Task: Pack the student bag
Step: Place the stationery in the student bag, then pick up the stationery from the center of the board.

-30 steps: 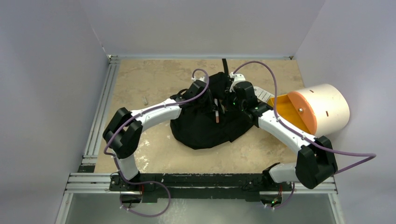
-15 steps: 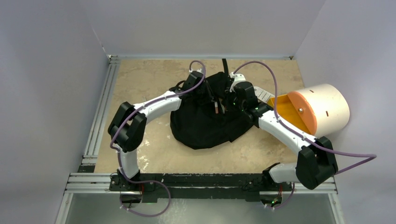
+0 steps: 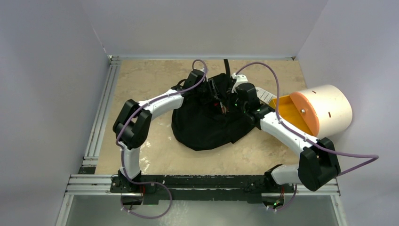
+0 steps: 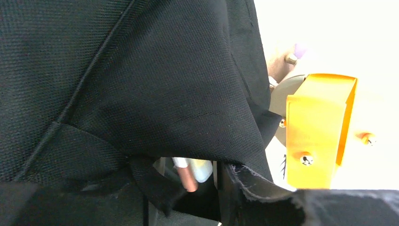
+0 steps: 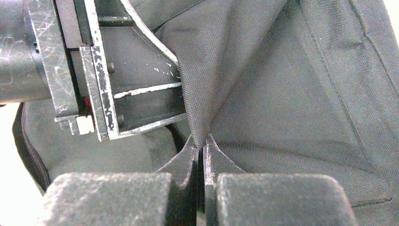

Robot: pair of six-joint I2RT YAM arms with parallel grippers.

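Observation:
The black student bag lies in the middle of the table, top loop pointing away. My right gripper is shut on a fold of the bag's fabric and holds it lifted at the opening. My left gripper is at the opening from the left, mostly under fabric. It is letting go of a white pen with a copper end, which pokes into the dark gap under the raised flap. The left gripper's fingers are largely hidden by cloth in its own view; its black body shows in the right wrist view.
A cream-and-orange cylinder lies on its side at the right, its orange part close to the bag. A pale flat object lies between it and the bag. A small item lies at the left. Walls enclose the table.
My left gripper has carried the pen away from me toward the bag's top and under the raised flap. The right gripper has kept its pinch in place.

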